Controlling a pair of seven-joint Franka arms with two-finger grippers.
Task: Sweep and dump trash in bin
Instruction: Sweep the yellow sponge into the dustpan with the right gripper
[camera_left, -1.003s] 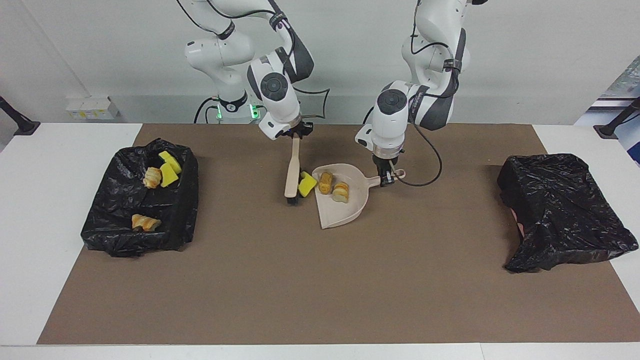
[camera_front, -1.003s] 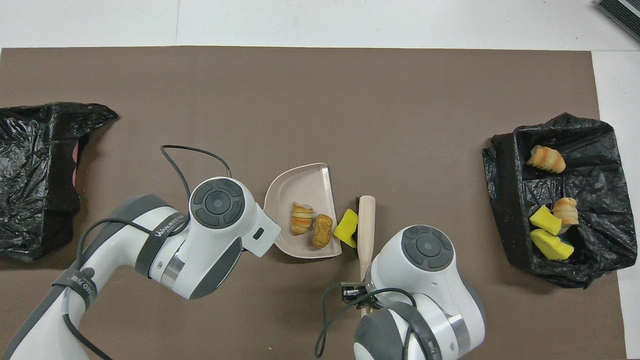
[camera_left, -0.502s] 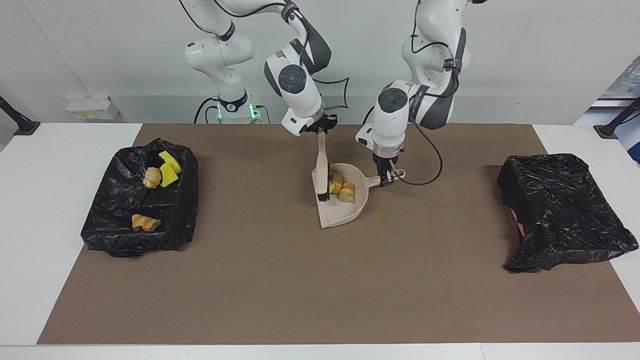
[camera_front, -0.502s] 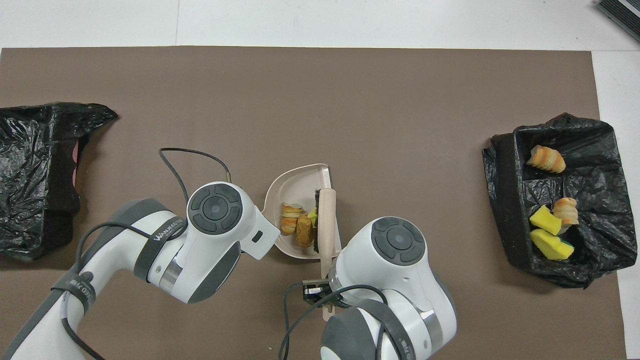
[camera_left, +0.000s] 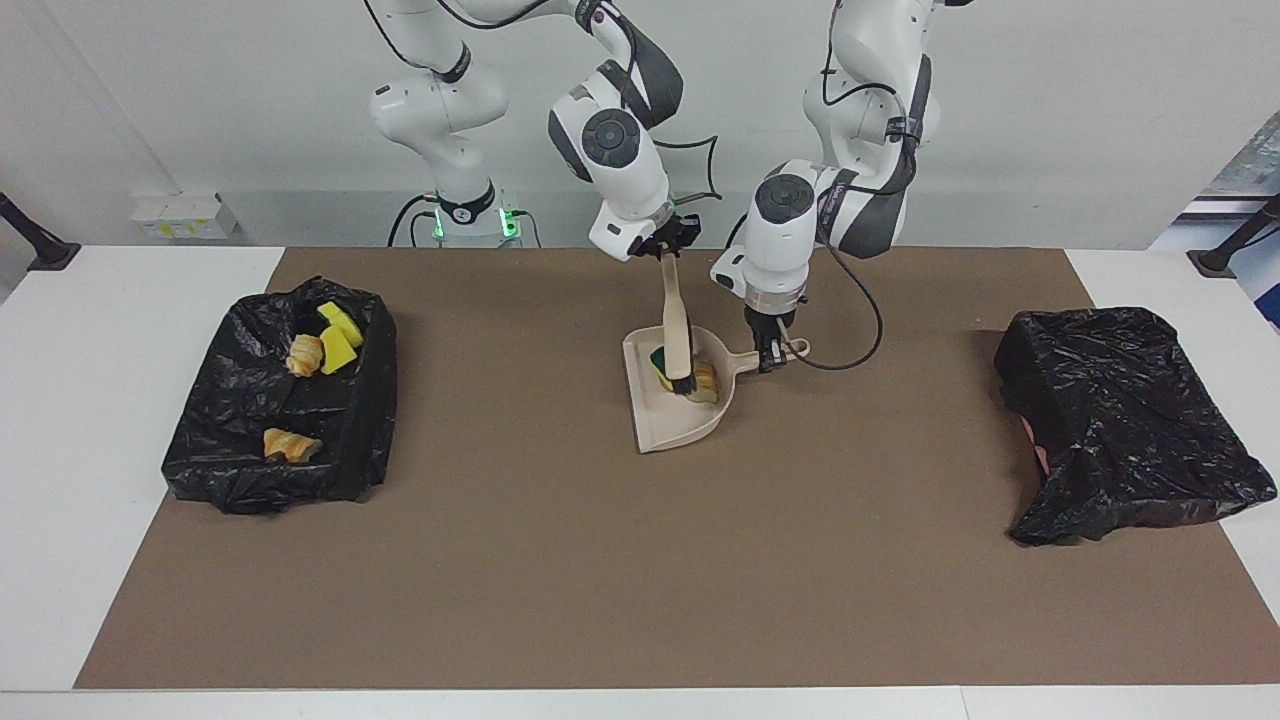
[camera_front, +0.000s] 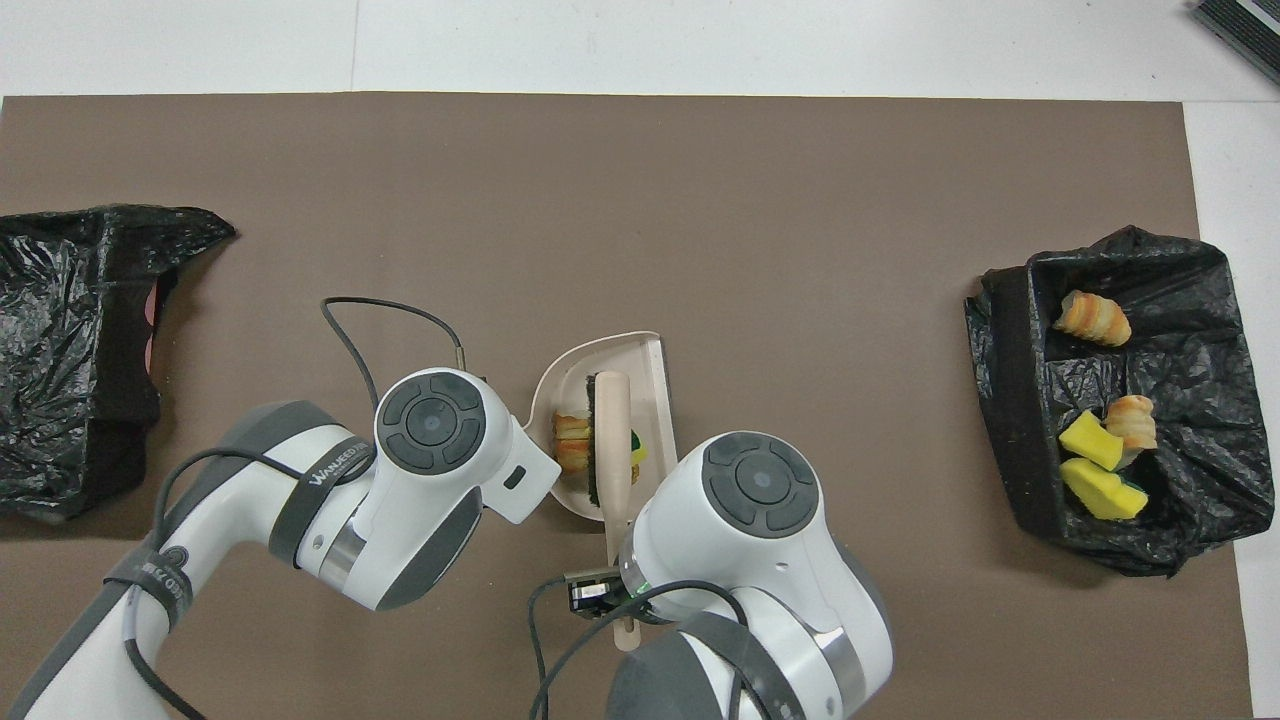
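A: While the brush rests inside the pan, what does the facing view list?

B: Item one: right tool (camera_left: 668, 243), clamped on the top of the brush (camera_left: 677, 330) handle. The bristles hang straight below it, inside the dustpan (camera_left: 670, 428). Item two: left tool (camera_left: 771, 355), clamped on the pan's handle, with the pan flat on the counter (camera_left: 90, 450). Item three: trash, pan lot. Bread-like chunks (camera_left: 706, 384) and a yellow wedge (camera_left: 659, 359) are packed at the bristles, just beside the left tool. Item four: trash, bin lot. Four bits (camera_left: 338, 340) lie in the black-lined bin (camera_left: 215, 450), well apart from both tools, toward the right arm's end.

A: Hazards?

B: My estimate: if the left tool lifts while the brush presses down, the pan could twist in its grip. Tipping the open lip downward would spill the lot back onto the counter.

A: And the overhead view?

B: Both tools are hidden under their wrists. The brush (camera_front: 611, 430) lies along the pan (camera_front: 640, 350). The chunks (camera_front: 570, 445) are on its left-tool side and the wedge (camera_front: 637, 455) is on the lip side.

A: Hazard there?

B: The wedge is probably light foam and sits nearest the lip. Bristles dragged outward could flick it out. The carry to the bin (camera_front: 1010, 400) is also long, so any wobble may shed pieces.
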